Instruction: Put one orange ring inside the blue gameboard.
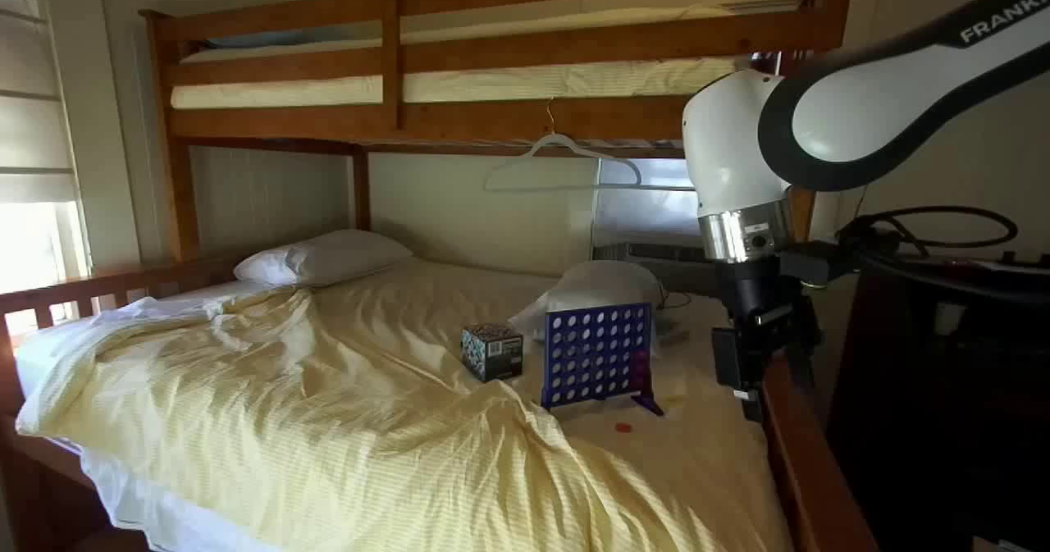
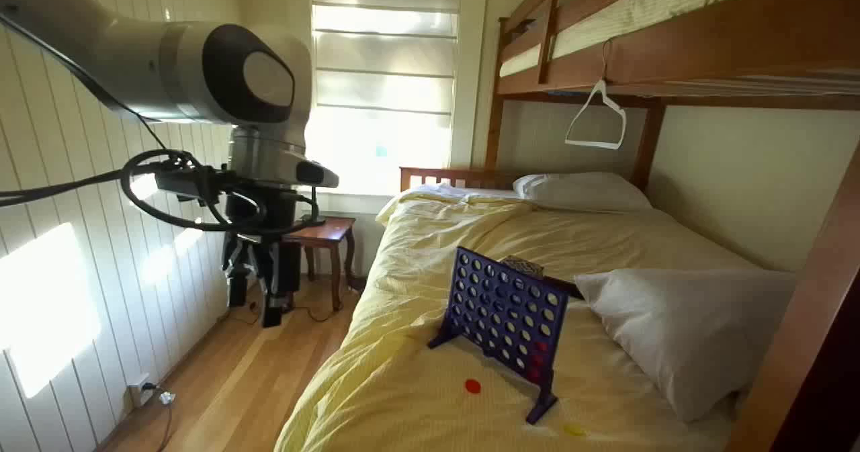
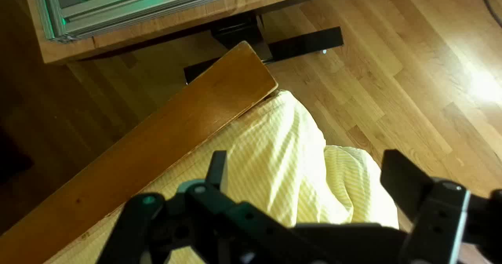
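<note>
— By the corner of the bed (image 3: 270,162), closest thing on my feeds: my gripper (image 3: 308,173). Fingers spread apart, nothing between them.

— Progress?

— No pick made, as I read it. My orange ring (image 2: 473,386), really a flat disc by the look of it, lies on the yellow cover (image 2: 376,385) in both exterior views, in front of the blue board (image 2: 505,311), near but apart.

— Anything in the board?

— Red pieces (image 2: 539,361) down the end column, seen in an exterior view. Can't count them. Not tagging those as ours. Left for me, I'd judge: reach, pinch, lift, line up over the top edge, let go.

— Edges, gripper outward, quick.

— Brown rail (image 3: 157,144) first, tabletop (image 3: 176,19) past it in my wrist feed. I'd stay high until I'm over the bed. Cover stretches from the ring to the bed's edge, so I've got room that side. Next, the board's feet (image 2: 541,408): I'd come down away from them. Thin ring, soft cover, so a low pinch could bunch it.

— Beyond the board?

— Box (image 1: 492,353) and pillow (image 2: 699,324) on its far side, neither in my way, I think. Then the upper bunk (image 1: 525,117), hanger (image 2: 591,144) dangling from it. Looks like plenty of room between that and the board's top, so I'd lift freely but not swing wide.
</note>
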Available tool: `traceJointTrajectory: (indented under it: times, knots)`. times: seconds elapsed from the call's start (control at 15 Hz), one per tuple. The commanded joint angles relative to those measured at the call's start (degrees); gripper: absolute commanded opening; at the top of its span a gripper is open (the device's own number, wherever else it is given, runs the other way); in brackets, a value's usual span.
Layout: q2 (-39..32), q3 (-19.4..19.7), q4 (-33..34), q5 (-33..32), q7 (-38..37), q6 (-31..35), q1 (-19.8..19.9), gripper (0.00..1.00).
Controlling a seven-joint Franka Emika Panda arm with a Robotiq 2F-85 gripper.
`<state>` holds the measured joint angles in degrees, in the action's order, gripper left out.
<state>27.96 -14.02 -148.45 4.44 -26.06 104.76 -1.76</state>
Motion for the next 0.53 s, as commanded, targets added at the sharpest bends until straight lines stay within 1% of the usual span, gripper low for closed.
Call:
traceJointTrajectory:
  times: [0.0,0.27,0.4,0.47]
  knots:
    - [-0.09,0.78,0.09,-0.34,-0.30,-0.12,-0.80,1.00]
    - [-0.09,0.78,0.09,-0.34,-0.30,-0.12,-0.80,1.00]
    - [-1.96,2.14,1.74,0.13,-1.02,1.00,0.69,1.00]
    - [-2.87,3.02,2.36,0.10,-0.12,1.69,1.06,1.00]
